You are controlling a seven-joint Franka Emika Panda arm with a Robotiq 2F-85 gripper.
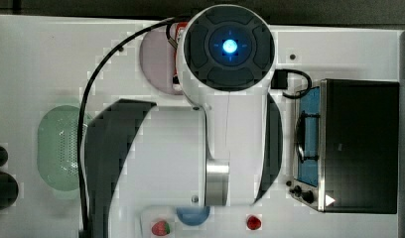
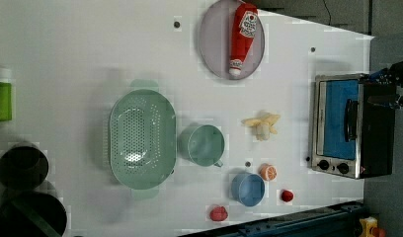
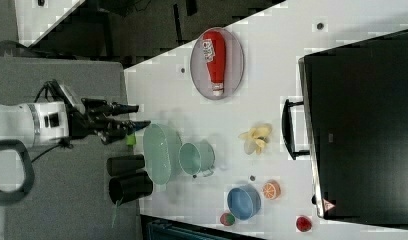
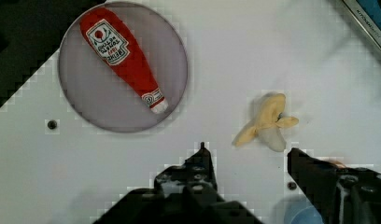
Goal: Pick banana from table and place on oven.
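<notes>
The banana (image 4: 268,122), small and pale yellow with splayed peel flaps, lies on the white table (image 4: 226,56). My gripper (image 4: 249,157) hangs above the table, open, with nothing between its dark fingers (image 4: 202,161); the banana lies just beyond the gap. In the left view the banana (image 2: 262,126) rests a short way off the oven's (image 2: 347,126) glass door. The right view has the banana (image 3: 256,137) by the oven (image 3: 362,125) handle, and my gripper (image 3: 141,115) open far from both. In the top view my arm covers the table's middle; the oven (image 1: 359,144) stands at the top view's right.
A red ketchup bottle (image 2: 243,37) lies on a grey plate (image 2: 214,44). A green colander (image 2: 140,138), green cup (image 2: 204,144), blue bowl (image 2: 248,188), orange slice (image 2: 268,172) and red strawberry (image 2: 287,195) sit on the table. Black cups (image 3: 127,175) stand beside the colander.
</notes>
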